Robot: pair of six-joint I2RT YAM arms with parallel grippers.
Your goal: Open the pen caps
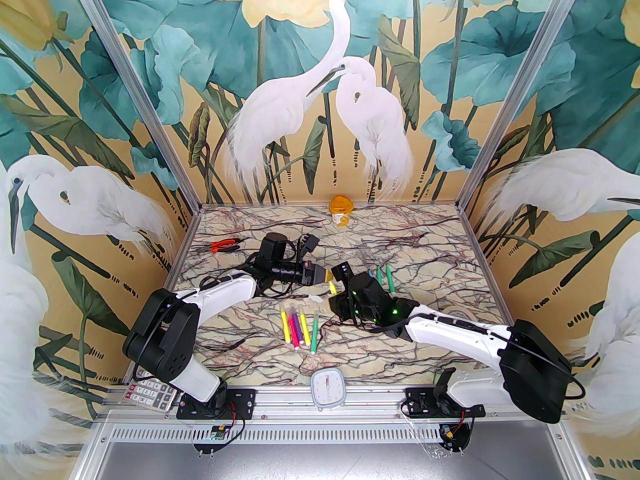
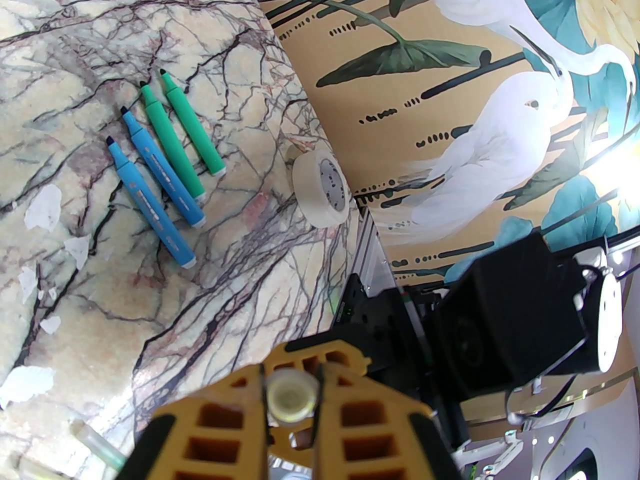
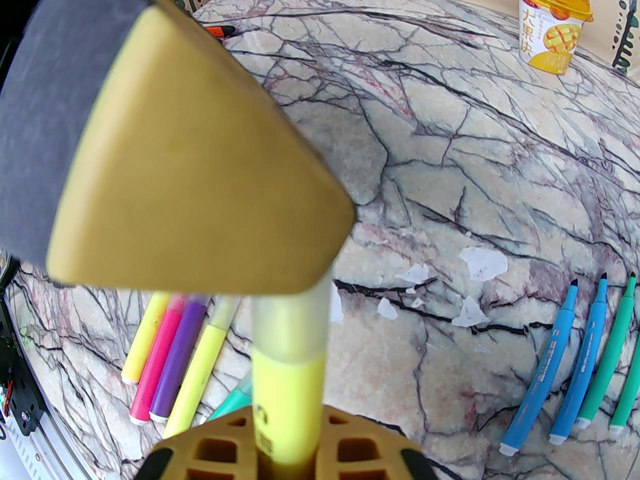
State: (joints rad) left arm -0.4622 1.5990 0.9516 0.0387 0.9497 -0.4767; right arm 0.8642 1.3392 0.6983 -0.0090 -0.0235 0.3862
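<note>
My left gripper is clenched on the cap of the yellow pen. The left wrist view looks straight at the cap's round end, pinched from both sides. My right gripper is clamped round the barrel, just below where the frosted cap starts. The two meet above the middle of the table, with the pen bridging them, off the surface.

Step, as I read it: pull the cap off, the two grips drawing apart along the pen's axis. The cap looks fully seated: no gap at the joint, tip not bare.

Handling:
- **Cap:** tiny, light, thin clear plastic. It is smooth, so probably slippery, and likely a bit springy. Too hard a squeeze could flatten it and bind it on the barrel. Best hold is square across its middle.
- **Barrel:** stiff and light. Grip it close to the cap so it can't swivel or lever out.
- **Pull:** straight, not sideways, or the cap may pop free and fly.

Elsewhere:
- Two blue pens and two green pens lie side by side right of centre, tips bare, so done.
- Five capped pens (yellow, pink, purple, yellow-green, green) lie in a row nearer my bases. They look capped, so yet to do.
- A clear bit on the table at the lower left of the left wrist view may be a loose cap; can't tell.
</note>
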